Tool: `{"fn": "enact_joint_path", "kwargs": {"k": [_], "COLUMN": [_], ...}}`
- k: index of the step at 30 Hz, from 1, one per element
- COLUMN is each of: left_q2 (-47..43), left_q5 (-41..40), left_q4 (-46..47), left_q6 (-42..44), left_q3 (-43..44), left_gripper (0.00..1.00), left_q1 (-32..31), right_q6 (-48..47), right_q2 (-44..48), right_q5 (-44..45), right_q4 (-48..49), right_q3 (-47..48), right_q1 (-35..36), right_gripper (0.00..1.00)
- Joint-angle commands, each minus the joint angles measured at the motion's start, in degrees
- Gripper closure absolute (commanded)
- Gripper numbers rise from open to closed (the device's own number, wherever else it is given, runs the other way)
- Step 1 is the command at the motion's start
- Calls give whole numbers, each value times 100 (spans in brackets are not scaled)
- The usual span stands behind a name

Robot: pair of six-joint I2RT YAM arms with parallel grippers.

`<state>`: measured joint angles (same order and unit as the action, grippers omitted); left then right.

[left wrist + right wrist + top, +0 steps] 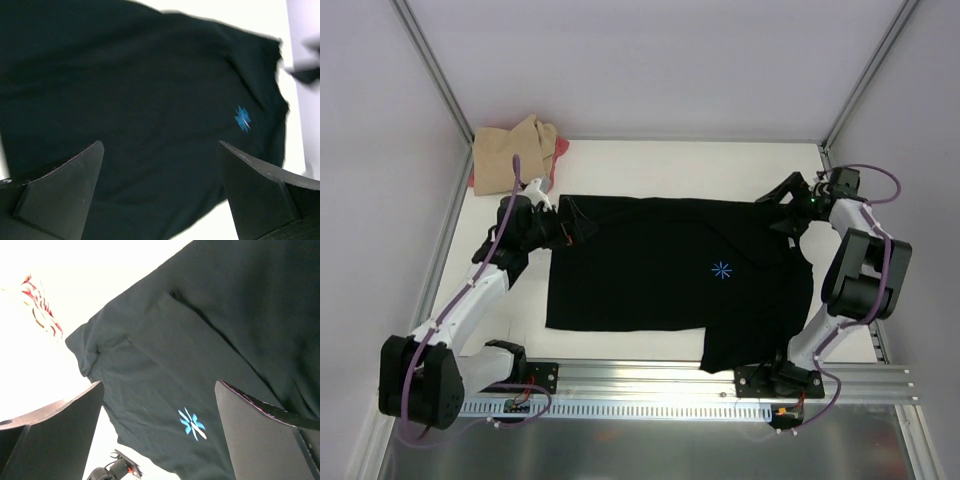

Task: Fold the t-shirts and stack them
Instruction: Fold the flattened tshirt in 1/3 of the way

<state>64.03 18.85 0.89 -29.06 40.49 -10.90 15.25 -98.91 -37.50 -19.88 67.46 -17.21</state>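
Observation:
The black t-shirt (650,275) lies spread flat across the middle of the table, its light-blue starburst mark (721,270) facing up. A tan t-shirt (513,158) lies bunched in the back left corner, and a pink-red one (561,149) peeks out from under it. My left gripper (572,228) hovers over the black shirt's upper left corner. In the left wrist view it (160,145) is open with only the black cloth (125,90) below. At the shirt's upper right corner is my right gripper (782,202), which in the right wrist view (157,385) is open over the shirt (210,330) and holds nothing.
White walls and metal posts (435,75) close in the table on three sides. The aluminium rail (640,385) with both arm bases runs along the near edge. The black shirt's lower right part (745,345) reaches down to the rail.

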Motion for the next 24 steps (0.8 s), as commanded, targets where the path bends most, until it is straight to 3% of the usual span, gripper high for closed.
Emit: {"fn": "enact_joint_path", "kwargs": {"k": [1,10,24], "left_q2": [-426,-1076,-1578], "left_q5": [602,708,462], "left_q4": [316,123,-554], "left_q6": [-231,-434,-355], "left_q3": [-366,-726,-692], "left_gripper": [1,1,1], "left_q1": [-386,-1072,-1345], "right_q6": [294,409,471], "right_q2": [-591,-1955,-2369], "right_q5": [-355,-557,-425], "right_q4": [247,177,344], "right_q3": [775,2024,2148], "right_q1": [323,710,675], "right_gripper": [0,3,3]}}
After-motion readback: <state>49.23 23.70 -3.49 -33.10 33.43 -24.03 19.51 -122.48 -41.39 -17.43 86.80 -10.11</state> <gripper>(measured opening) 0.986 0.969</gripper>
